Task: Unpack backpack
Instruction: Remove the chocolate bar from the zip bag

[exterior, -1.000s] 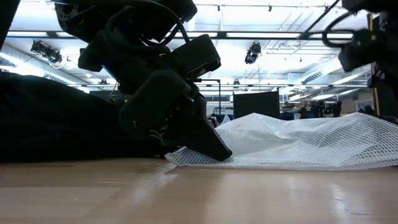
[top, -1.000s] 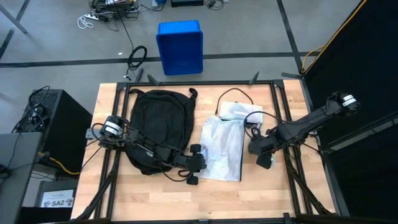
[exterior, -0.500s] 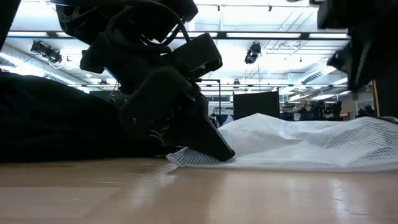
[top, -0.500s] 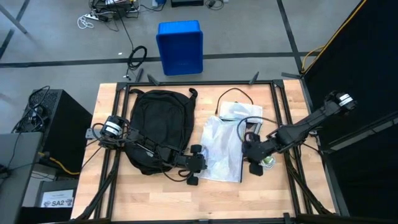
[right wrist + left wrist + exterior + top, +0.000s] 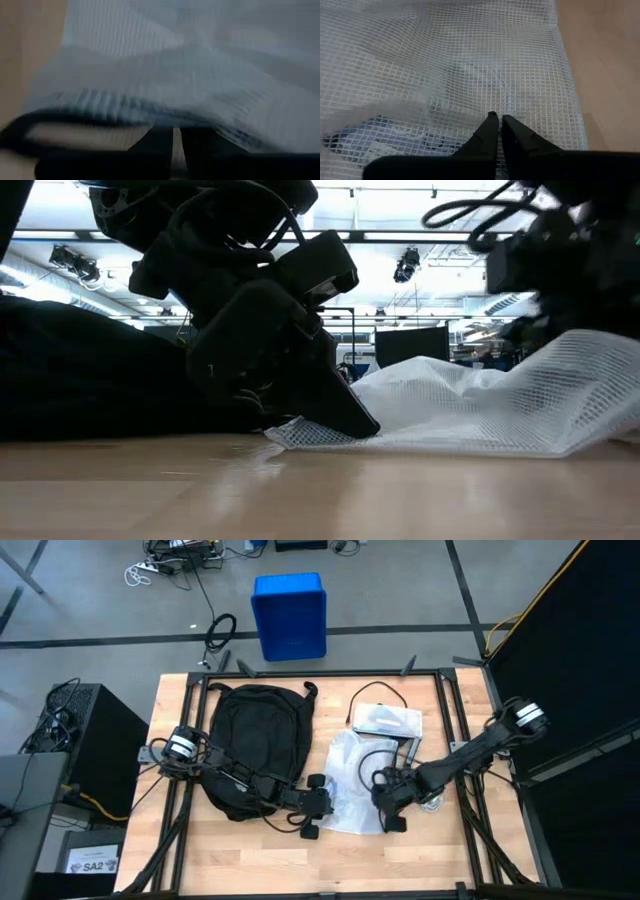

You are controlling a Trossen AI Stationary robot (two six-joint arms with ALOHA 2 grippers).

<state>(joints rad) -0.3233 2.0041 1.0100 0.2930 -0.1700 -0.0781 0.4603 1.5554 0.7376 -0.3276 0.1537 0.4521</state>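
Note:
The black backpack (image 5: 258, 745) lies flat on the table's left half. Right of it lies a white mesh bag (image 5: 350, 780), with something flat and pale showing through the mesh. My left gripper (image 5: 496, 120) is shut at the bag's near left corner, low over the table. My right gripper (image 5: 380, 805) is shut at the bag's right edge, where the mesh (image 5: 590, 370) rises off the table toward it. My left gripper has its shut fingertips (image 5: 350, 420) on the mesh bag's near left corner (image 5: 507, 102), slanting down from the table's left. That corner lies on the table. Whether mesh lies between the fingertips, the gripper itself hides. My right gripper pinches the mesh bag's right edge with its dark hem (image 5: 100, 107) between its two fingers, coming steeply from above. The mesh is raised and bunched there, while the rest of the bag stays on the table.
A flat white packet (image 5: 388, 720) with a dark cable (image 5: 375, 690) lies beyond the mesh bag, near the far edge. A small greenish thing (image 5: 432, 802) sits beside my right arm. Bare wood shows along the near edge. A blue bin (image 5: 289, 615) stands on the floor beyond.
My right gripper has swung down and toward the table's left and near edge, rolled its wrist, and shut on the mesh bag's right edge. That side of the bag has bunched up and lifted; the left corner under my left gripper has stayed put.

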